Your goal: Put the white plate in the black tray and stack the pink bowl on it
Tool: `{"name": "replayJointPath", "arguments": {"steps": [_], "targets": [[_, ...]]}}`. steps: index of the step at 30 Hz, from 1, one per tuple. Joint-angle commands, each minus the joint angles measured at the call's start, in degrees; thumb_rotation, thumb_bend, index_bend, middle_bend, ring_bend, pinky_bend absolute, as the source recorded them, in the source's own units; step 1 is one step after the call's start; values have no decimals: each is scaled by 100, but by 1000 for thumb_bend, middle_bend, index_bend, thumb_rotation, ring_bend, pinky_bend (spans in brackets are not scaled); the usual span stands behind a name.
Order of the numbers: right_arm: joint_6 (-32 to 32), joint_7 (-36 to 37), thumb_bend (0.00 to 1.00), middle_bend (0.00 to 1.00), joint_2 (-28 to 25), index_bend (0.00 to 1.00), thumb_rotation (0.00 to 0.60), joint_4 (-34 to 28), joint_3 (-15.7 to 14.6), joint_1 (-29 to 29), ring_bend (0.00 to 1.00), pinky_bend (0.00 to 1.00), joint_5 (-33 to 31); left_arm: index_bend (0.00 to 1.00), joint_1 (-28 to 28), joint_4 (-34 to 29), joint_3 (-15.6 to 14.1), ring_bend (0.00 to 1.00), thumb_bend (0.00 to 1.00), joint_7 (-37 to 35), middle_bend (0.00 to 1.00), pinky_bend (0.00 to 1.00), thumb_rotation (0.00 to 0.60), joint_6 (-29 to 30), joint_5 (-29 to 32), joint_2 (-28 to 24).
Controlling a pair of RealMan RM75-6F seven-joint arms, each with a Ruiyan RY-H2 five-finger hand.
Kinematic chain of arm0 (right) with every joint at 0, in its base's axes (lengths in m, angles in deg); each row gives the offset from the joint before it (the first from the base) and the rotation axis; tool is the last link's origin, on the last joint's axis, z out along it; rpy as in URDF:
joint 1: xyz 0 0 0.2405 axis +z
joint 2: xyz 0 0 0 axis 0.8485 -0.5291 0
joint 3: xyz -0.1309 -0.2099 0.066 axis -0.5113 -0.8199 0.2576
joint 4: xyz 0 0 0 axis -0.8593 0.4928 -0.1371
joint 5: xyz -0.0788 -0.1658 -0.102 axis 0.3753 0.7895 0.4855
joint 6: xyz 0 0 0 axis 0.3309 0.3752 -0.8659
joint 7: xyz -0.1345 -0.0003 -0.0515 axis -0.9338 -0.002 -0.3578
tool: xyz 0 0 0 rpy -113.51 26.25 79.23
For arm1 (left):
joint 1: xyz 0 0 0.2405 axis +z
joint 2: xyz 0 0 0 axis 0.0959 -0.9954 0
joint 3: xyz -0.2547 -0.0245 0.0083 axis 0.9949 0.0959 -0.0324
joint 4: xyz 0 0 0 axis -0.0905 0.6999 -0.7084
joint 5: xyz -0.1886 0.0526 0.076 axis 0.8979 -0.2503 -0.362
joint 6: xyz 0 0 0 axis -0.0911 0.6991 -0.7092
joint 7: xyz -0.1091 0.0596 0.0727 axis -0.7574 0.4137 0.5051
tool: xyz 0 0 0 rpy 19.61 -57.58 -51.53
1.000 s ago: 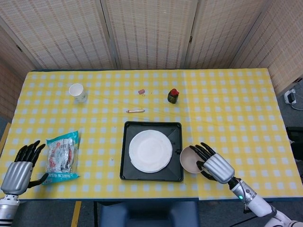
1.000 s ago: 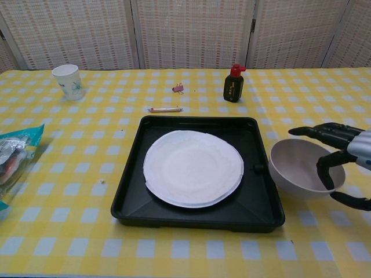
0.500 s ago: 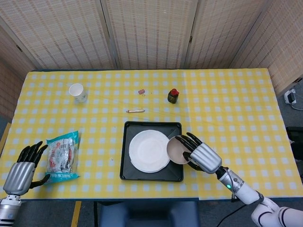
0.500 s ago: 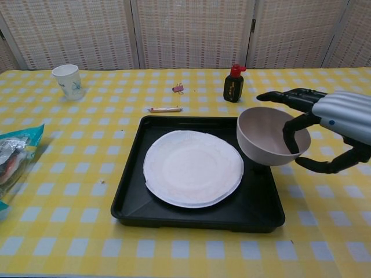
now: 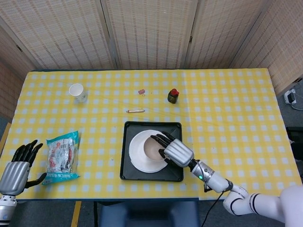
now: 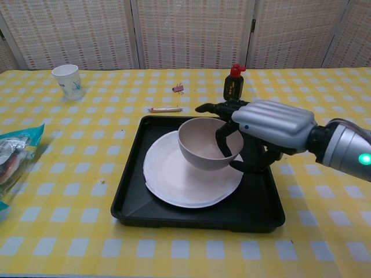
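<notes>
The white plate [image 5: 140, 153] [image 6: 168, 174] lies flat inside the black tray [image 5: 128, 174] [image 6: 191, 217] in the middle of the table. My right hand [image 5: 173, 150] [image 6: 269, 126] grips the pink bowl [image 5: 152, 148] [image 6: 204, 143] by its right rim and holds it upright just above the plate's centre, fingers over the rim. Whether the bowl touches the plate I cannot tell. My left hand [image 5: 18, 166] hangs at the table's front left corner, fingers spread, holding nothing; the chest view does not show it.
A snack bag [image 5: 61, 157] [image 6: 13, 152] lies at the left. At the back stand a paper cup [image 5: 77, 92] [image 6: 67, 80] and a dark sauce bottle [image 5: 173, 95] [image 6: 233, 84], with a small stick [image 5: 135, 111] [image 6: 165, 109] and a pink clip [image 5: 141, 91] [image 6: 178, 88] between.
My right hand lifted the pink bowl from the table right of the tray and carried it left, over the white plate. The left hand shifted only slightly.
</notes>
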Motion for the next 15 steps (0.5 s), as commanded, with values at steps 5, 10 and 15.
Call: {"name": "replayJointPath", "arguments": {"steps": [5, 10, 15], "targets": [[-170, -22, 449, 0, 233, 626, 600, 221, 64, 141, 0, 0, -211, 0, 18, -13, 6, 34, 280, -81, 0, 15, 600, 36, -14, -48], [-229, -50, 450, 0, 322, 626, 600, 317, 73, 208, 0, 0, -296, 0, 15, -13, -7, 34, 281, -113, 0, 15, 600, 30, -44, -57], [-308, -91, 450, 0, 412, 626, 600, 386, 78, 283, 0, 0, -379, 0, 12, -29, -26, 34, 280, -116, 0, 15, 600, 18, -76, -59]]}}
